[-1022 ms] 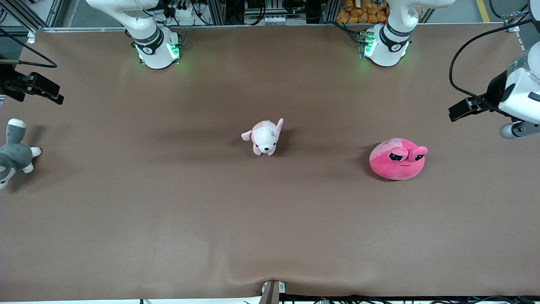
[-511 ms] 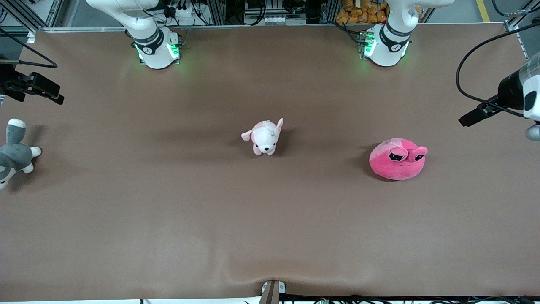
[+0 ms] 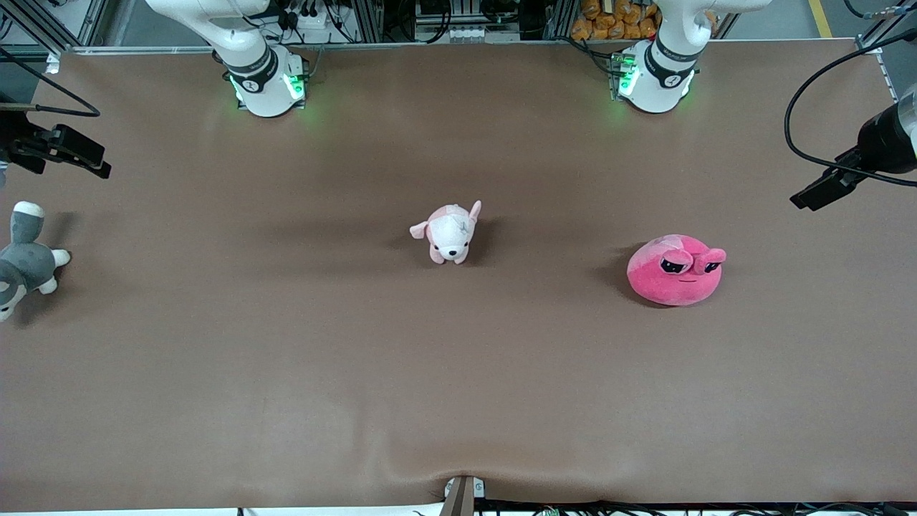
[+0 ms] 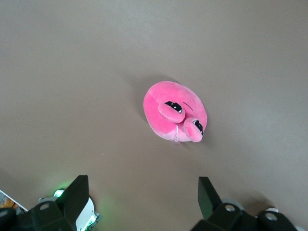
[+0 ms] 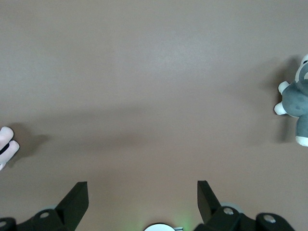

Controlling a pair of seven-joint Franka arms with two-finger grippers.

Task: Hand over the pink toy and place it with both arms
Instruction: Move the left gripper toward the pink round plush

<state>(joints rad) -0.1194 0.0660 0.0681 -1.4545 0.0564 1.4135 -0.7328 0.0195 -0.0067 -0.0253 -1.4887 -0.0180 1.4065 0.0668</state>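
The pink toy point(image 3: 677, 269), a hot-pink round plush with bulging black eyes, lies on the brown table point(image 3: 458, 373) toward the left arm's end. In the left wrist view the pink toy point(image 4: 175, 111) lies well below my left gripper point(image 4: 143, 192), which hangs open and empty high over that end of the table. The left arm's wrist point(image 3: 887, 140) shows at the edge of the front view. My right gripper point(image 5: 142, 192) is open and empty too, up over the table's right-arm end, with its hand point(image 3: 54, 147) above the grey plush.
A small pale pink-and-white puppy plush point(image 3: 450, 233) stands at the table's middle. A grey-and-white plush animal point(image 3: 25, 261) lies at the right arm's end, also in the right wrist view point(image 5: 298, 108). The arm bases point(image 3: 265, 79) point(image 3: 655, 75) stand along the table's edge farthest from the front camera.
The left arm's hand has swung outward toward its end of the table and now shows less in the front view. The right arm and all toys have stayed put.
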